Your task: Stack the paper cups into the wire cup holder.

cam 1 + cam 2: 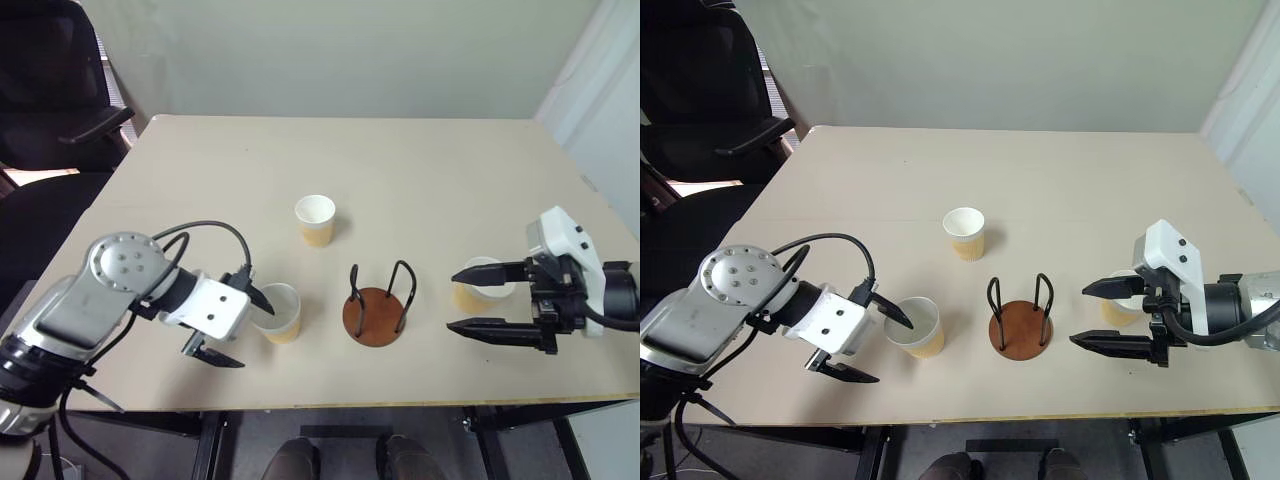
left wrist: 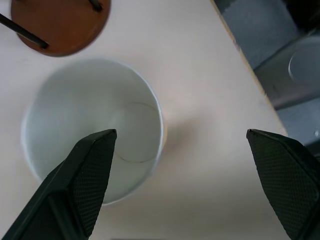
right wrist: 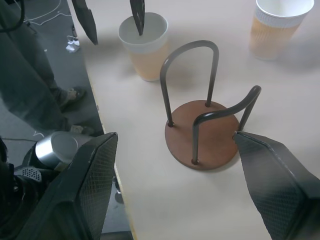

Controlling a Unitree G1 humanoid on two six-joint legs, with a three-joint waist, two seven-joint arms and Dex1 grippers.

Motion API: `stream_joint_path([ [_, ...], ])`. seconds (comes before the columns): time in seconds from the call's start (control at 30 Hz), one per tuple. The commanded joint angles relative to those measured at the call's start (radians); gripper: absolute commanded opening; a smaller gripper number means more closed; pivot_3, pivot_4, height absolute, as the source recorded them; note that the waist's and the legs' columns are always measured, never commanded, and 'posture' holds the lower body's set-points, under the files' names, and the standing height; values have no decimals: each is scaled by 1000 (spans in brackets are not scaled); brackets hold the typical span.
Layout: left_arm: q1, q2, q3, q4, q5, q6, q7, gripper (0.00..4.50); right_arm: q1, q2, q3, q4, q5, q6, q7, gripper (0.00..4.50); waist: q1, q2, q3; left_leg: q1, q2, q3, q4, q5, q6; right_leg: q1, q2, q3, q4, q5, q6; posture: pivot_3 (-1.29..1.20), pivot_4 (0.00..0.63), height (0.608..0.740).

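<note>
Straddling a paper cup's [image 1: 279, 312] rim, the left gripper [image 1: 236, 325] gapes; the right gripper [image 1: 482, 299] gapes empty.

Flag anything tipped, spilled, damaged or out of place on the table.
Nothing stands out. All three paper cups stand upright and apart on the table; the wire cup holder sits upright and empty.

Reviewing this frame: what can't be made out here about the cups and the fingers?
- Right cup: in the eye views the right gripper covers part of it, so contact cannot be told.
- Near-left cup: in the left wrist view one finger hides part of its rim; whether that finger touches the rim is unclear.
- Wire cup holder: cut off by the left wrist view's edge.
</note>
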Motion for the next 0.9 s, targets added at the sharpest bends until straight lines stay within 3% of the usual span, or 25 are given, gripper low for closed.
stream_joint_path([
  [0.03,-4,-12,5,10,27,-44,4,4319,-6,1,1,-8,6,-23,-12,3861,0,0,0,0,0,0,0,0,0,0,0,0,0,0,0,0,150,740],
  [0.1,-22,-31,-2,17,31,-37,2,3972,5,5,-3,-13,5,-26,-18,3867,0,0,0,0,0,0,0,0,0,0,0,0,0,0,1,0,150,740],
  [0.17,-43,-46,-7,26,33,-29,-5,3342,11,6,-8,-17,9,-26,-26,3867,0,0,0,0,0,0,0,0,0,0,0,0,0,0,1,0,150,740],
  [0.47,-99,-83,-28,30,36,16,-38,83,17,3,-12,-17,32,-22,-46,3867,-1,0,0,0,0,0,1,0,0,0,0,0,1,1,2,0,150,740],
  [0.73,-124,-38,-56,-7,-30,101,-55,35,42,3,-35,-15,33,-39,-35,3867,-1,0,0,0,0,0,1,0,-1,0,0,0,1,1,2,0,150,740],
  [0.9,-346,-40,-62,11,-220,343,-55,35,69,29,-86,4,-26,-121,-31,3867,6,-1,0,-2,0,0,1,0,-1,0,0,-1,1,1,2,0,150,740],
])
